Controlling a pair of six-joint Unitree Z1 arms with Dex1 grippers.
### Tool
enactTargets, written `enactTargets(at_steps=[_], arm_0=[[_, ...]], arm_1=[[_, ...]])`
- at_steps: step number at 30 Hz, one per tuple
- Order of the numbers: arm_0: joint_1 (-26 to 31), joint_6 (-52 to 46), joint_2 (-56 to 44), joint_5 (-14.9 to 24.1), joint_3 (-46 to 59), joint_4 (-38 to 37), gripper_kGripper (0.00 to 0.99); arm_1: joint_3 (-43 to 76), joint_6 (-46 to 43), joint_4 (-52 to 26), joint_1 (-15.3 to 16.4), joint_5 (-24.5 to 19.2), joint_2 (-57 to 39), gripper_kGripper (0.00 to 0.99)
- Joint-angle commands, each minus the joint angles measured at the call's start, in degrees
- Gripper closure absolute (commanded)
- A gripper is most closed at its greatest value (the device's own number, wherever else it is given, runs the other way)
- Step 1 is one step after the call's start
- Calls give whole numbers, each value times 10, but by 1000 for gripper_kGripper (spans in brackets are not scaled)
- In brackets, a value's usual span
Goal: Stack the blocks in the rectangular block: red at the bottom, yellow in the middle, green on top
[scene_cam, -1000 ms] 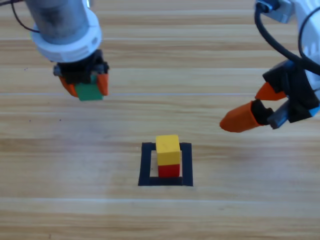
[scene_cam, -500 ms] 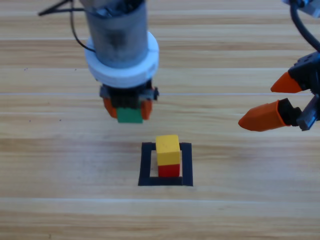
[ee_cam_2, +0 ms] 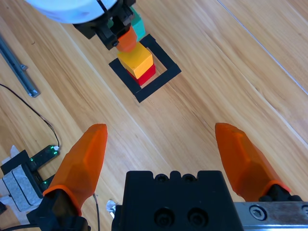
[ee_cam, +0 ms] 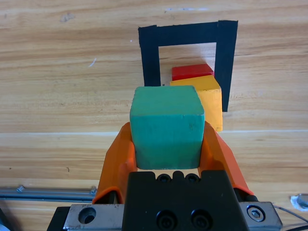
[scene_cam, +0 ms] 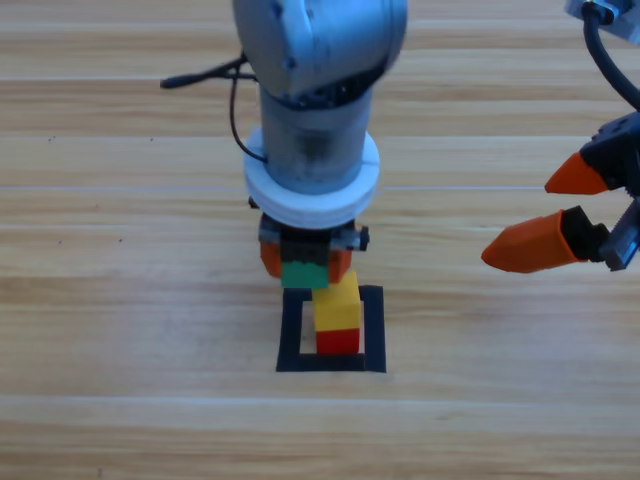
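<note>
Orange jaws of the left gripper (scene_cam: 306,268) clamp the green cube (scene_cam: 306,274) from both sides; in the left wrist view the cube (ee_cam: 166,126) fills the lower middle of the frame, its flat top facing the camera and one orange jaw pressed to each side face. In the high view this gripper hangs at the middle of the frame under its grey arm (scene_cam: 315,90), with the green cube showing just below the black gripper body.

Just below and to the right of the held cube stands the yellow cube (scene_cam: 338,303), and the green one overlaps its upper left corner in the picture; whether they touch cannot be told. The yellow cube sits on the red cube (scene_cam: 338,342), whose front face shows beneath it. Both stand inside the black tape square (scene_cam: 291,332) on the wooden table (scene_cam: 130,330), in the lower middle of the frame. The left wrist view shows the same stack (ee_cam: 204,91) beyond the green cube, inside the tape outline (ee_cam: 148,53) near the top of the frame.

At the right edge of the high view the right gripper (scene_cam: 565,213) waits well apart from the stack, its two orange jaws spread wide. Its own wrist view shows the jaws far apart at the lower corners with nothing between them, and the tape square with the stack in the upper left.
</note>
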Motion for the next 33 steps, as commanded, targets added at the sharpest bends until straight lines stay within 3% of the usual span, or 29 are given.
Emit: enactTargets(at_steps=[1,33], arm_0=[[-14,-12,48,-14,-28,11,912],[-13,-27,49,-33,-63,23,912]], arm_1=[[9,-3,15,-17,10,-18,1],[-1,-13,32,-19,13,-8,1]])
